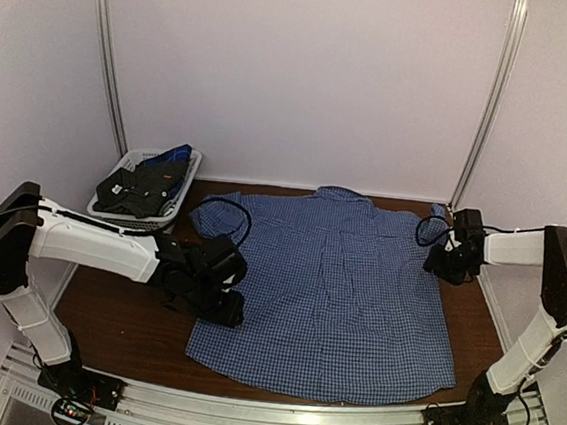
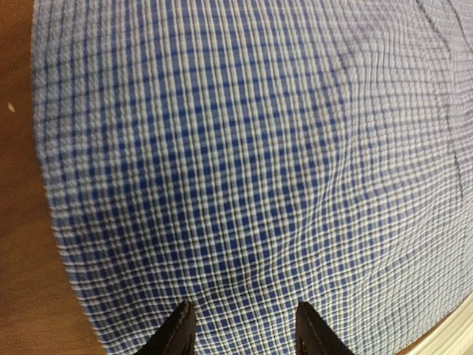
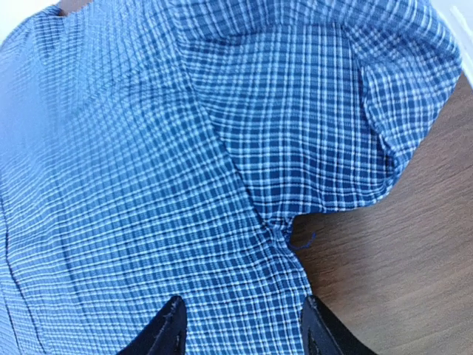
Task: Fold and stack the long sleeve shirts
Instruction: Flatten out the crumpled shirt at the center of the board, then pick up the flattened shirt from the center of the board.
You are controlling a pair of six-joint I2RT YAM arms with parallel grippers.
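At the far left of the counter [image 1: 112, 322] a white lattice basket [image 1: 107, 194] is sitting with dark clothes [image 1: 151, 182] heaped in it. Just to its right, the left tool [image 2: 240, 329] is hanging over the left edge of the long sleeve shirt [image 1: 336, 288]. Its fingers [image 2: 177, 334] are standing apart with nothing between them, and the checked cloth is lying loose beneath.

The shirt is lying spread flat across the middle of the counter, collar [image 1: 341, 193] toward the back wall and hem toward the arm bases. It is taking up most of the space between the two arms.

On the right, the right tool [image 3: 240, 329] is hovering above the underarm seam [image 3: 279, 231], where the right sleeve [image 3: 355, 111] is bunching against the body. Its fingers [image 3: 168, 331] are also standing apart and are gripping nothing.

The cloth is looking thin, light and limp, so it is likely to sag and drag rather than keep its shape when lifted, and a pinch through one layer may slip. Judging from this, the better holds are probably the doubled places, such as the side seam and hem corner on the left and the shoulder or sleeve seam on the right. Both arms should be lifting together so that the fold falls straight.
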